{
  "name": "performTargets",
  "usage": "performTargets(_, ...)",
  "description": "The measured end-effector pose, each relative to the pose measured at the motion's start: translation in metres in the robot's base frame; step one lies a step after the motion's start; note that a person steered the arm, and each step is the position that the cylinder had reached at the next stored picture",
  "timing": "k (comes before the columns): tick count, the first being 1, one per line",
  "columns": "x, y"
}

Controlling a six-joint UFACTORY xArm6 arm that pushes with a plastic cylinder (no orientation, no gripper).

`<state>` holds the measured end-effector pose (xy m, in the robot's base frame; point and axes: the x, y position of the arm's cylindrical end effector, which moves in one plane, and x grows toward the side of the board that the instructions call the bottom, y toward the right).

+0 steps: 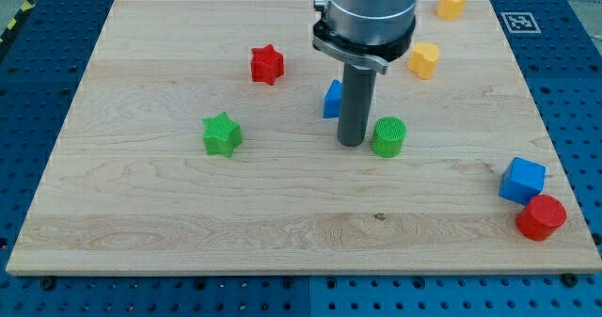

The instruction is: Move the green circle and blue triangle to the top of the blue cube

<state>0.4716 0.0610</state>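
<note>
The green circle (388, 136) lies a little right of the board's middle. My tip (352, 142) rests on the board just left of it, very close or touching. The blue triangle (332, 100) sits just above and left of my tip, partly hidden behind the rod. The blue cube (522, 180) stands near the board's right edge, low in the view, with a red cylinder (541, 216) right below it.
A green star (222, 134) lies left of middle. A red star (267, 64) lies at upper left of middle. One yellow block (424, 60) lies right of the rod and another yellow block (451, 2) is at the top right. The wooden board (141, 232) sits on a blue perforated table.
</note>
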Motion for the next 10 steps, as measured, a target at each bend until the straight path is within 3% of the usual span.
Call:
performTargets(2, 0.015, 0.037)
performTargets(10, 0.003, 0.062)
